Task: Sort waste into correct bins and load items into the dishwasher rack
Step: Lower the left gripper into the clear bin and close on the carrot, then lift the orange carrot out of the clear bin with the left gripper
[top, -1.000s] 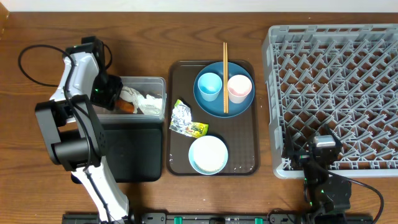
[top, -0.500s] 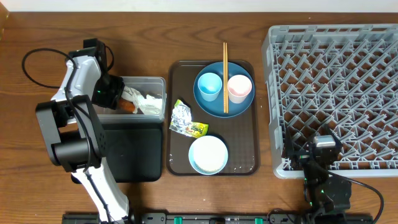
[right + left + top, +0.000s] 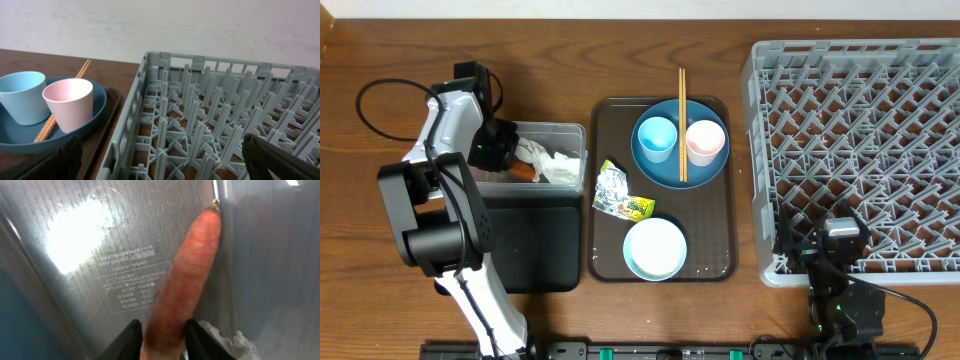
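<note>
My left gripper (image 3: 508, 158) reaches into the clear tub (image 3: 582, 130), one of the bins. In the left wrist view its two black fingers (image 3: 131, 335) press both sides of the orange carrot piece (image 3: 185, 285), which points along the tub's floor (image 3: 100, 255). White napkins (image 3: 555, 163) lie beside it. The black tray (image 3: 530, 245) sits in front of the tub. The foil wrapper (image 3: 618, 190), white bowl (image 3: 655, 248), blue plate (image 3: 675, 177), light blue cup (image 3: 656, 138), pink cup (image 3: 705, 141) and chopsticks (image 3: 682, 100) rest on the brown tray. My right gripper (image 3: 165, 155) hangs open over the dishwasher rack (image 3: 860, 130).
The brown serving tray (image 3: 610, 260) lies between the bins and the rack. The right gripper (image 3: 825, 245) sits at the rack's near left corner (image 3: 145, 100), close to its upright pegs. A black cable (image 3: 380, 100) runs along the left arm and loops out to its left.
The left gripper's jaws have narrowed onto the carrot piece, and the left arm shifted slightly. The right arm and the things on the brown tray have not moved.
</note>
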`<state>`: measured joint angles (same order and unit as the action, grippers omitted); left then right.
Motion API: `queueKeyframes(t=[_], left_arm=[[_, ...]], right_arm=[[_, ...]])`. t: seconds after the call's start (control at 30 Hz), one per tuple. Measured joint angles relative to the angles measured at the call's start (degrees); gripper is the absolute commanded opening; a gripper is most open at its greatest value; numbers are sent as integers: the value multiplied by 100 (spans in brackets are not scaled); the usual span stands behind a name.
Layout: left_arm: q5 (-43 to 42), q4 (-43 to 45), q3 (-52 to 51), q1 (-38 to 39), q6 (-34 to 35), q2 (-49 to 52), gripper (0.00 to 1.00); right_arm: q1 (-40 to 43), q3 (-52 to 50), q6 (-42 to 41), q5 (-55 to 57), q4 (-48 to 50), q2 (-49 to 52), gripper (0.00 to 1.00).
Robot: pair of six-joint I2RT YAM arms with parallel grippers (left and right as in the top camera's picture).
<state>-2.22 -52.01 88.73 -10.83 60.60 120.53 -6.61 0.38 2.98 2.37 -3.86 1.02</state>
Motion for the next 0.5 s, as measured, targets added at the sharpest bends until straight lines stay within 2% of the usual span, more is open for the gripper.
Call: queueKeyframes(t=[0.1,0.3,0.4,0.5], left_arm=[[7,-7,0,0,0,-2,11],[11,-24,2,-9,-227,-83,11],[26,-22,2,-11,-304,-127,17],[26,-22,0,-11,-372,-205,30]], right_arm=[[0,0,2,0,0,0,99],[0,0,2,0,0,0,99],[0,0,0,0,0,0,99],[0,0,2,0,0,0,99]])
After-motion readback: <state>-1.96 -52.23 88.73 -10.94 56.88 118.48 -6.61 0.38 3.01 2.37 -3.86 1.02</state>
